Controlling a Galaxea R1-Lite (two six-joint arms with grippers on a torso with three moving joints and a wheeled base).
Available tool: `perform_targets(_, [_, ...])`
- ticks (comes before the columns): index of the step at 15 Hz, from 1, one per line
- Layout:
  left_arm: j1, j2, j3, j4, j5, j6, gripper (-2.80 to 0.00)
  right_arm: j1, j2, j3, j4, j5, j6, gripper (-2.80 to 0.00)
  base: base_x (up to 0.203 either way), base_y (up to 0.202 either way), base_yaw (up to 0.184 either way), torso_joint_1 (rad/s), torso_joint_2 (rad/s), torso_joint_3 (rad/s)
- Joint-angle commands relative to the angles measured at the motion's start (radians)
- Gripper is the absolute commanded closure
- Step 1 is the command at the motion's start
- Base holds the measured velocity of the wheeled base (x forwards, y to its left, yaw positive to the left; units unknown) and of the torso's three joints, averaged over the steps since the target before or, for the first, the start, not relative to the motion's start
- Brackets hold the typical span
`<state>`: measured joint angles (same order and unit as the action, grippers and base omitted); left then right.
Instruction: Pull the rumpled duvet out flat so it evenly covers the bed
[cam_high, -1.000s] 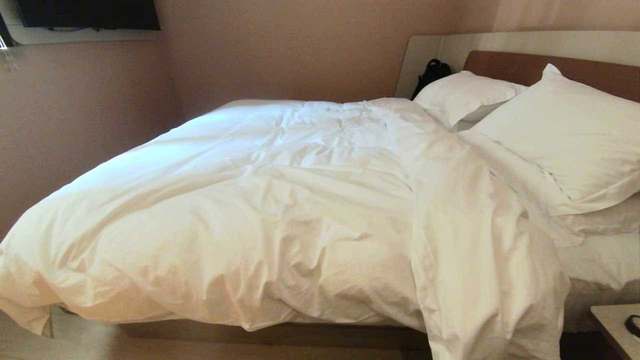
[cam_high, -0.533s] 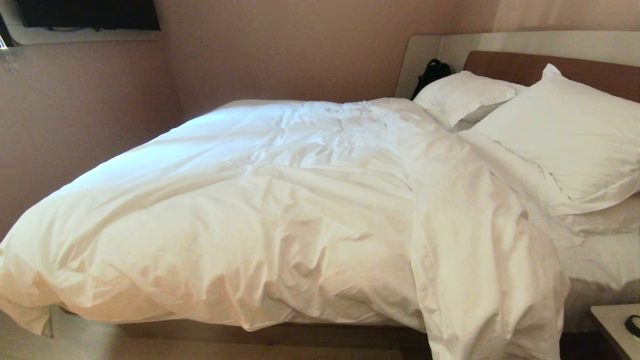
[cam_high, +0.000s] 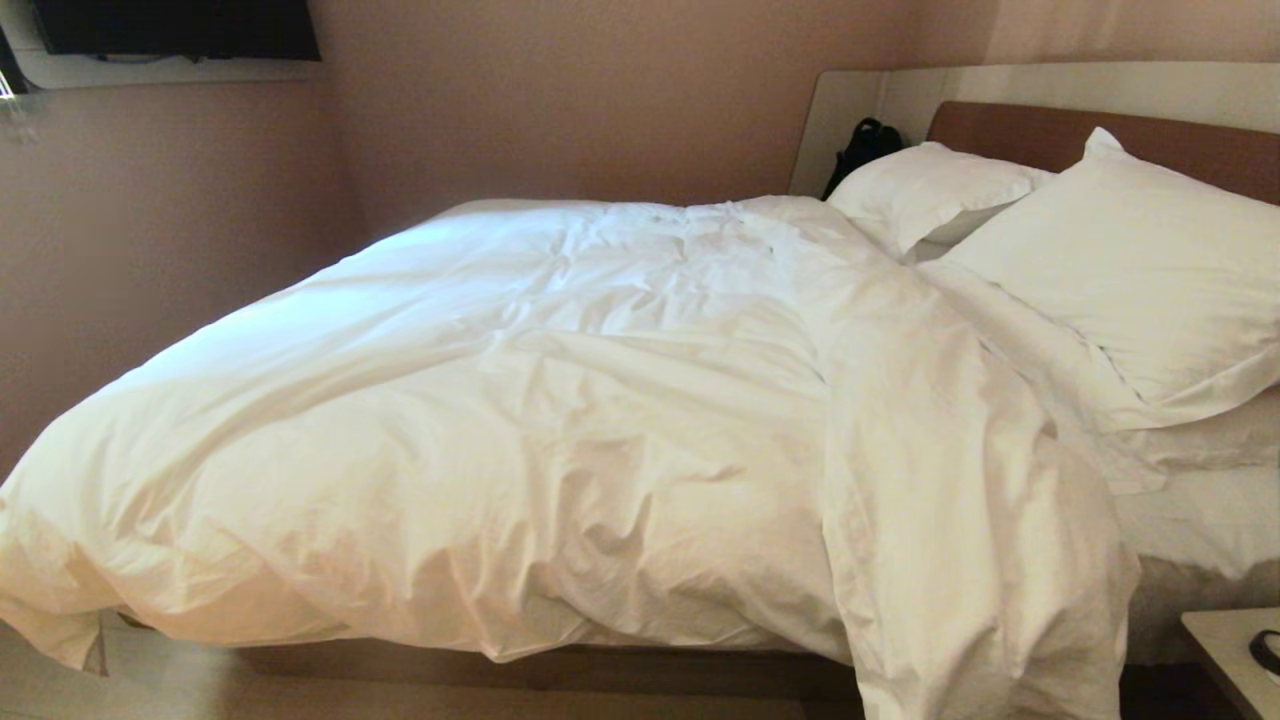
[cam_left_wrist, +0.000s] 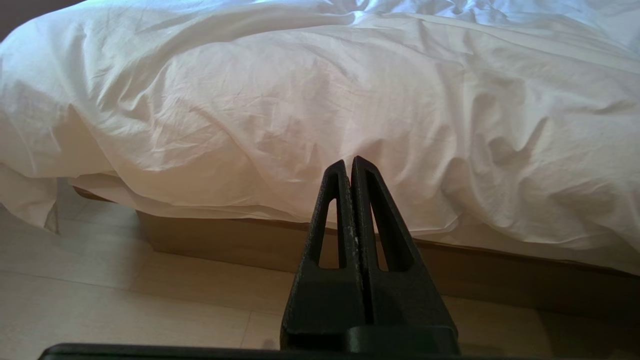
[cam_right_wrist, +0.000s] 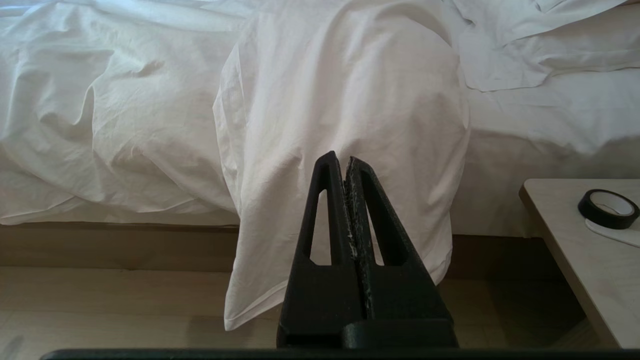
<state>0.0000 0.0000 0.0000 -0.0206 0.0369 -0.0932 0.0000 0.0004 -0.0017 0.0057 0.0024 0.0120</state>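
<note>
The white puffy duvet (cam_high: 560, 420) lies rumpled across the bed (cam_high: 560, 668), bunched toward the foot. One corner of it hangs over the near side down to the floor (cam_right_wrist: 340, 125). Neither arm shows in the head view. My left gripper (cam_left_wrist: 348, 162) is shut and empty, held off the bed's near side, facing the duvet's overhanging edge (cam_left_wrist: 300, 125). My right gripper (cam_right_wrist: 340, 159) is shut and empty too, facing the hanging corner without touching it. Two white pillows (cam_high: 1120, 270) rest against the brown headboard (cam_high: 1040, 130), with bare sheet (cam_high: 1200, 520) below them.
A light bedside table (cam_right_wrist: 585, 250) with a roll of black tape (cam_right_wrist: 608, 208) stands on the right, close to the bed. A black bag (cam_high: 862, 145) sits behind the far pillow. Pale wooden floor (cam_left_wrist: 125, 300) runs along the near side. Walls close in the far side.
</note>
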Motion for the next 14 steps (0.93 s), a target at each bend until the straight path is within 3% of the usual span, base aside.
perform_targets(1, [0.0, 0.0, 0.0, -0.001, 0.0, -0.002, 0.0, 0.0, 0.0, 0.0, 0.0, 0.001, 0.0, 0.0, 0.0, 0.0, 0.0, 0.0, 0.0, 0.0])
perform_targets(11, [0.001, 0.0, 0.0, -0.001, -0.003, -0.007, 0.0, 0.0, 0.0, 0.0, 0.0, 0.001, 0.0, 0.0, 0.0, 0.0, 0.0, 0.0, 0.0, 0.0])
perform_targets(14, [0.0, 0.0, 0.0, -0.001, -0.003, -0.007, 0.0, 0.0, 0.0, 0.0, 0.0, 0.001, 0.0, 0.0, 0.002, 0.132, -0.004, 0.004, 0.0, 0.001])
